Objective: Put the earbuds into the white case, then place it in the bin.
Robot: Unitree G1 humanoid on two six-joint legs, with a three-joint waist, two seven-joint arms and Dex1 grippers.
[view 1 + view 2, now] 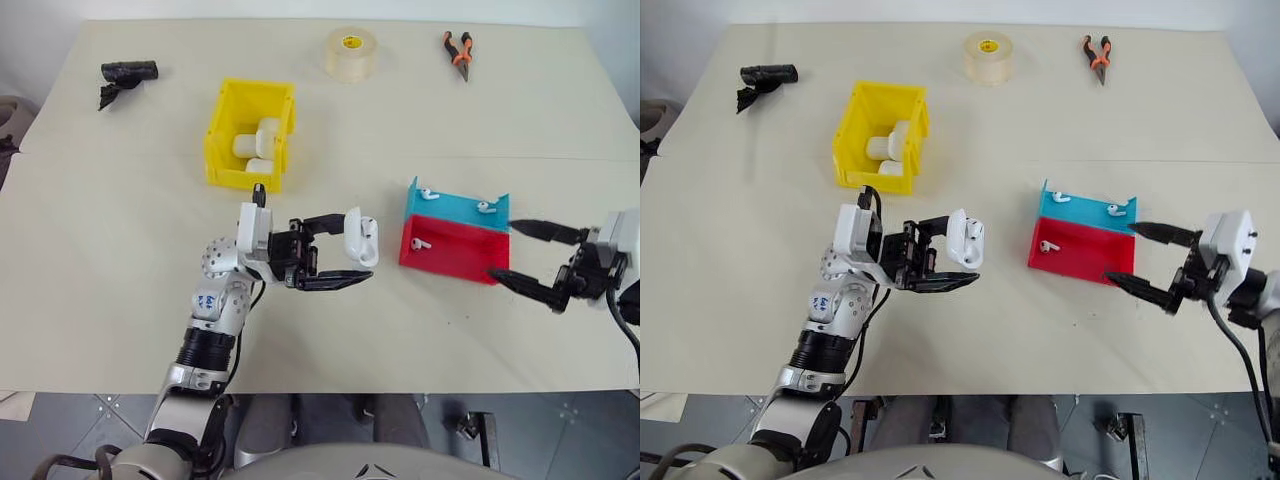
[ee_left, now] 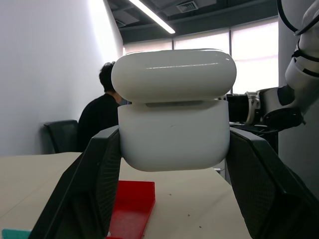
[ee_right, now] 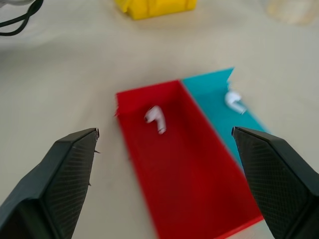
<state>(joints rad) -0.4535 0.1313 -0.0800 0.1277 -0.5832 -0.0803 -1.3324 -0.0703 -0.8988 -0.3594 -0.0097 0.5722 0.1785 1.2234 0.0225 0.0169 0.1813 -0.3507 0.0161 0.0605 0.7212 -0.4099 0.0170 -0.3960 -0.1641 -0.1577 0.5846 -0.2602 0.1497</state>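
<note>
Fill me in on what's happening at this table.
A humanoid robot is packing earbuds. Its left gripper holds a white case above the table, lid wide open. Its right gripper hangs open beside the red tray, which holds one earbud; two more lie in the blue tray. The yellow bin already contains several cases.

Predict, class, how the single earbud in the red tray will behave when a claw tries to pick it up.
The earbud looks glossy and rounded, so it may slip between flat fingers. It is tiny beside the open right claw, so probably very light and easily flicked across the red tray. Its stem probably stops it rolling far.
</note>
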